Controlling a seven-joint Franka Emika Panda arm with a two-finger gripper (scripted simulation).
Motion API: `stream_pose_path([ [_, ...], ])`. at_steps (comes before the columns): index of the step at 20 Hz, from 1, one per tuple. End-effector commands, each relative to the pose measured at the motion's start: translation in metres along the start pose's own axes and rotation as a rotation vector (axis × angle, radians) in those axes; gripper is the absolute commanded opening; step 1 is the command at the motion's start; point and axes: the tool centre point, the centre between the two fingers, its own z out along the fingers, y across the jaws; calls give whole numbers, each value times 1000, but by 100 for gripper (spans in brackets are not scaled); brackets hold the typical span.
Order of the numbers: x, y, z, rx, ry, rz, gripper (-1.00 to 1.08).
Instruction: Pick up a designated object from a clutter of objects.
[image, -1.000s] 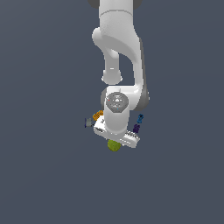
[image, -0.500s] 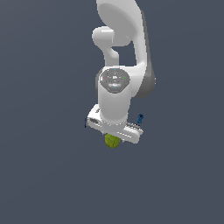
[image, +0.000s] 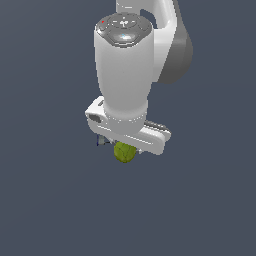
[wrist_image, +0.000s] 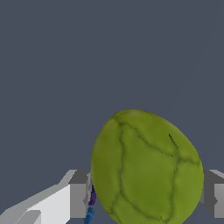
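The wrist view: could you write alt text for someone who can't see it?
A yellow-green rounded object with dark vein-like lines fills the lower middle of the picture, held between the two grey fingers of the robot's claw. Small blue and purple pieces peek out beside one finger, against a plain dark grey background.

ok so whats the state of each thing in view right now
rounded object: off the surface, clamped between the fingers, nothing else touching it
gripper: shut on the object, one finger on each side
blue and purple pieces: only a sliver shows behind the object, state unclear
arm: upright over the object, hiding what lies behind it
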Motion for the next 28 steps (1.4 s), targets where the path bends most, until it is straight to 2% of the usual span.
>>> stream_pose_path([
  [1,6,0,-27,0,1,0,-100],
  [14,31,1,-127,0,1,0,-100],
  [28,43,0,-165,0,1,0,-100],
])
